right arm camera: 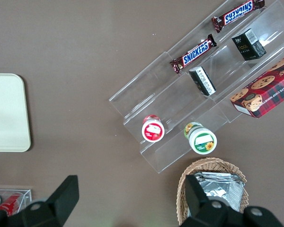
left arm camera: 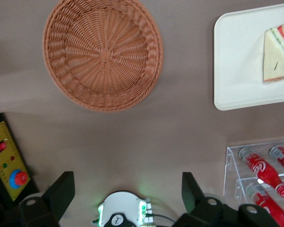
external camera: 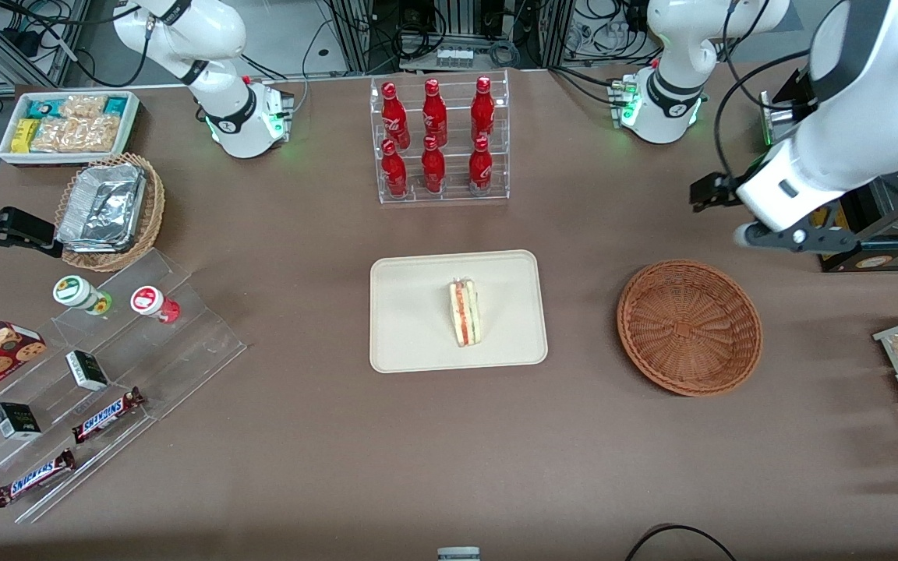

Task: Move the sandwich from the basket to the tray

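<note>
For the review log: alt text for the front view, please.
The sandwich lies on the tray at table centre; the basket beside it is empty. The left arm's end effector hangs open above the table, clear of the basket.

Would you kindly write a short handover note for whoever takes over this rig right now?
End effector: open, holding nothing, raised above the table farther from the front camera than the basket.
Sandwich: lying on the tray, near its middle.
Basket: holds nothing, stands beside the tray toward the working arm's end.
Done: sandwich is out of the basket and released on the tray.
Left: nothing visible beyond parking the arm.
</note>
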Controlling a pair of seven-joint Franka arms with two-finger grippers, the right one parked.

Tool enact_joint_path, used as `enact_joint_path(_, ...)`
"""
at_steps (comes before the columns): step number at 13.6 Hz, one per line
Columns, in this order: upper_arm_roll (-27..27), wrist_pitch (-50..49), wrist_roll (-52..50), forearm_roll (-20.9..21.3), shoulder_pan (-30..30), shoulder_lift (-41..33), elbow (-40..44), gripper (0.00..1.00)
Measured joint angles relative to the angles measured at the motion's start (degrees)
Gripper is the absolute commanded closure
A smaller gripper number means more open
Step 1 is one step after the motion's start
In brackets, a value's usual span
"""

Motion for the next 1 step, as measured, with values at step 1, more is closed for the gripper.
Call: enact_joint_path(1,1.1,-1.0,1.5,0.0,0.4,-0.9,0.0,0.0)
